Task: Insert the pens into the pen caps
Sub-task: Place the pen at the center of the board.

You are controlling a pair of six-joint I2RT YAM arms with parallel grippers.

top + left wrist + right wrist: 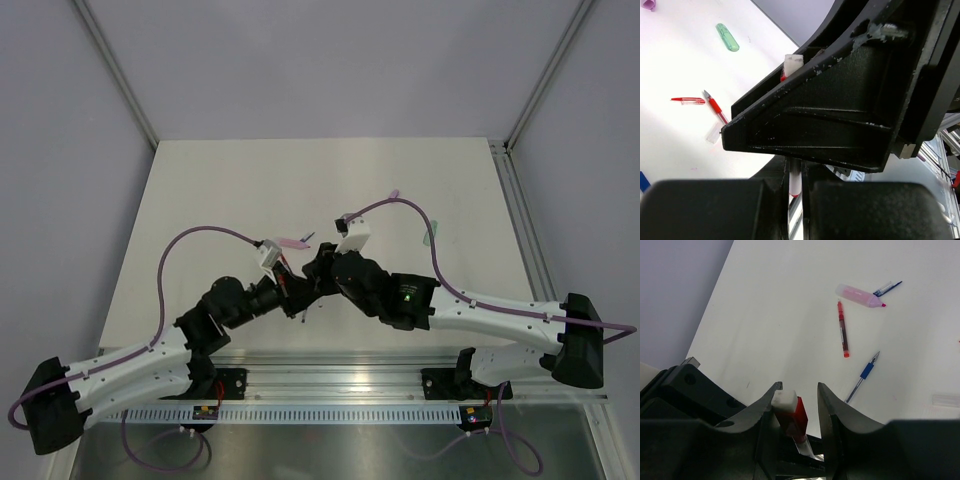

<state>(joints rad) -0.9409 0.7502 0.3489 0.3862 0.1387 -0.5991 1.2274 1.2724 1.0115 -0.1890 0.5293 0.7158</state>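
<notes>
1. Relation: thin stick pen with pale clear barrel and red part [794,182] was held above the middle of the tabletop [200,200]. Its long axis ran from the left gripper [795,197] straight into the right gripper [799,390].
2. Left gripper: clamped tight on the pen barrel.
3. Right gripper: jaws stood apart, flanking the short red tube cap with white end [796,415]. One finger appeared to touch it and the other stood clear.
4. Judgement: cap appeared seated on the pen, but this could not be confirmed.

Flat white tabletop [200,200] inside pale grey enclosure walls [330,60]; silver aluminium mounting rail [340,375] along near edge.
</notes>
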